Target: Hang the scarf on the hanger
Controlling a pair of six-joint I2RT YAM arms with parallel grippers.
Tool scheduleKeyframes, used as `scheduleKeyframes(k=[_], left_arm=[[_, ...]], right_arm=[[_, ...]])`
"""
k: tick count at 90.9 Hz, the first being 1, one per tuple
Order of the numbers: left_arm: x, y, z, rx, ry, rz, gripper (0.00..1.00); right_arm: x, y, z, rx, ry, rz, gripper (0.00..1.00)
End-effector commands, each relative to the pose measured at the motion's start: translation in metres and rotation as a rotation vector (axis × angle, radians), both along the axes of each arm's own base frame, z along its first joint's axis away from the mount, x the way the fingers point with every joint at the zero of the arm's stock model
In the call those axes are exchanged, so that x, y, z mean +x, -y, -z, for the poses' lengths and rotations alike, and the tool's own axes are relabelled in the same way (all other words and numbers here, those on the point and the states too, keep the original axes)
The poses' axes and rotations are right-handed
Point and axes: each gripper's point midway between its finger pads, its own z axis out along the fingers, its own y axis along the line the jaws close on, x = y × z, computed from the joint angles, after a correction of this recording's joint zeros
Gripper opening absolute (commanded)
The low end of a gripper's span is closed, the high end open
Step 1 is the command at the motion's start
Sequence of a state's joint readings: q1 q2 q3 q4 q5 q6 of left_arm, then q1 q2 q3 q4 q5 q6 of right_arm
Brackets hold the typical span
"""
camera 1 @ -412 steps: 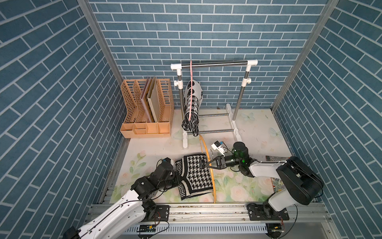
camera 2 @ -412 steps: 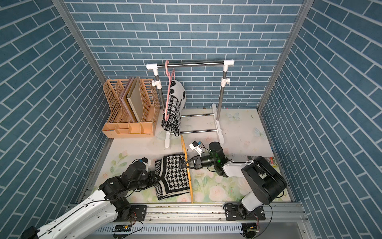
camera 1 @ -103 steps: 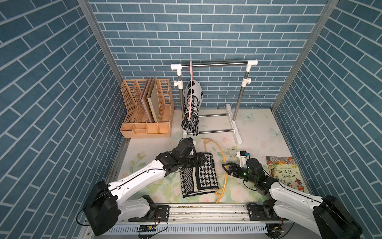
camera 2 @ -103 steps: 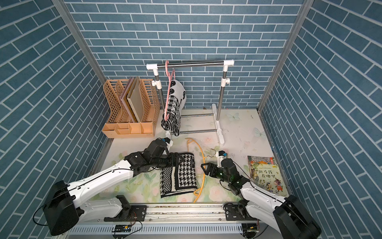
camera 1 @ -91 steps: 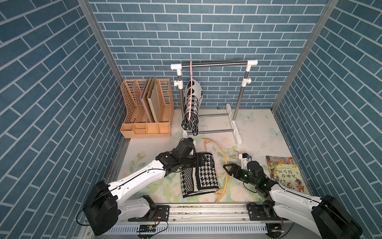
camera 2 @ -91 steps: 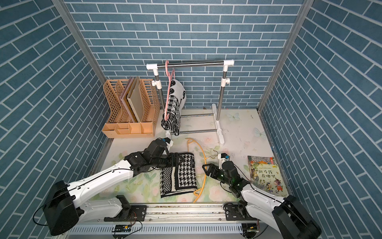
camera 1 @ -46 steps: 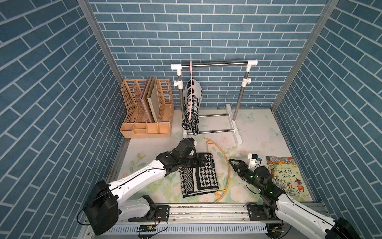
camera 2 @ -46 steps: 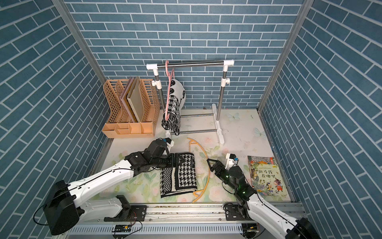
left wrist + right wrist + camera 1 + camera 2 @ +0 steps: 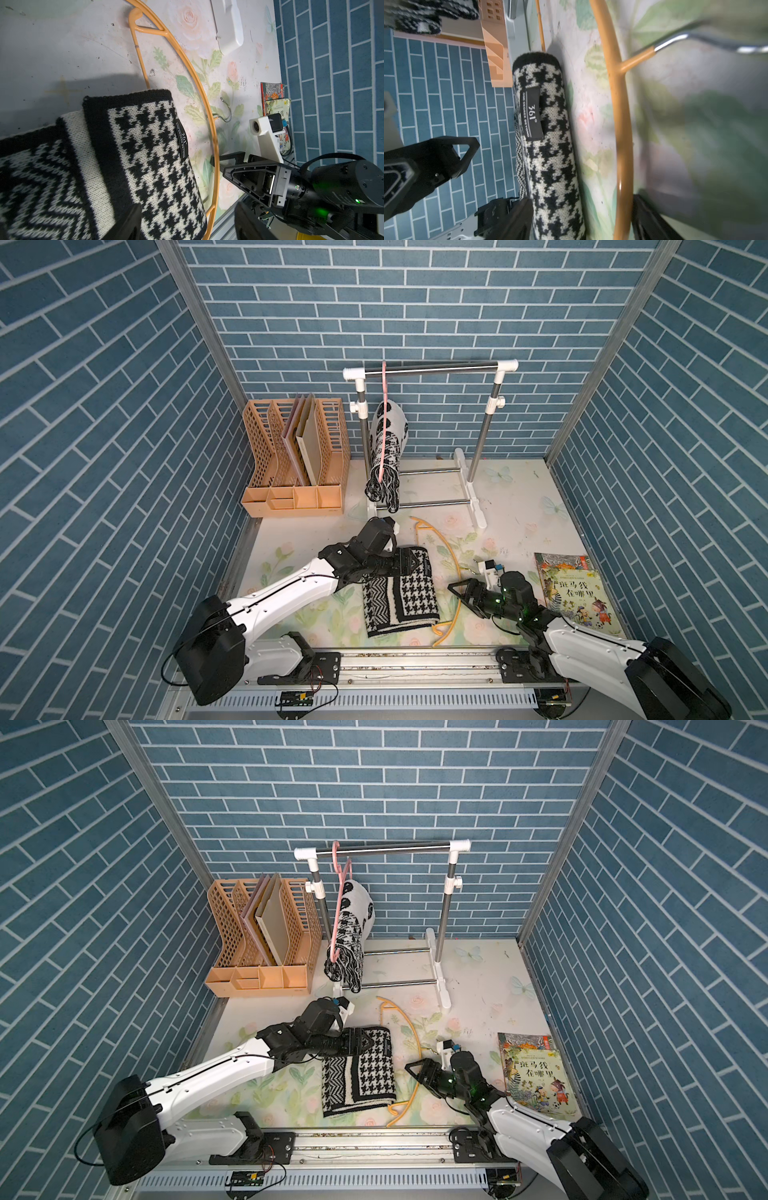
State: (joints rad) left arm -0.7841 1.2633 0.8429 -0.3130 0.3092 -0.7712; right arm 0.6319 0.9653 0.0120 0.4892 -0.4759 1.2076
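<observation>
I'm seeing right end effector (image 9: 459, 596) hovering near-right, jaws parted wide, straddling curved arm of orange hanger (image 9: 448, 549), gripping nothing. Scarf (image 9: 401, 597) lying folded on worktop (image 9: 511, 506), just left of that arm. Left end effector (image 9: 413, 568) hanging over scarf's far edge, spread wide, empty.

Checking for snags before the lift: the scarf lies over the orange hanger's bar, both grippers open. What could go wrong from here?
1. The scarf covers the straight bar of the hanger mostly to one side, so it may slide off when lifted.
2. In the right wrist view, the hanger's arm and the scarf's edge lie between the jaws of the open right gripper; closing could pinch both.
3. The left gripper, open over the scarf's far end, might drag it.
</observation>
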Motion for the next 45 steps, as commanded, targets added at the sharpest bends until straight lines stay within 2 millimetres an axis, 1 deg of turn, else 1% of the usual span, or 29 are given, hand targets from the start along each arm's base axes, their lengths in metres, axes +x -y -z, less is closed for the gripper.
scheduleKeyframes(k=[1, 13, 22, 28, 33, 45], left_arm=[[0.004, 0.003, -0.005, 0.001, 0.02, 0.009, 0.74], [0.005, 0.003, -0.004, 0.002, 0.015, 0.003, 0.74], [0.005, 0.004, -0.002, 0.003, 0.008, 0.002, 0.74], [0.005, 0.004, -0.002, 0.005, 0.005, 0.001, 0.74], [0.005, 0.004, -0.002, 0.009, 0.003, 0.002, 0.74], [0.005, 0.005, -0.002, 0.011, -0.001, 0.001, 0.74]], right_arm=[[-0.038, 0.01, 0.036, -0.069, -0.168, -0.094, 0.76], [-0.048, 0.004, 0.037, -0.046, -0.221, -0.145, 0.73], [-0.049, 0.004, 0.038, -0.045, -0.228, -0.151, 0.69], [-0.048, 0.003, 0.038, -0.037, -0.225, -0.151, 0.61], [-0.046, 0.001, 0.037, -0.034, -0.224, -0.151, 0.57], [-0.037, -0.004, 0.03, -0.02, -0.193, -0.147, 0.4]])
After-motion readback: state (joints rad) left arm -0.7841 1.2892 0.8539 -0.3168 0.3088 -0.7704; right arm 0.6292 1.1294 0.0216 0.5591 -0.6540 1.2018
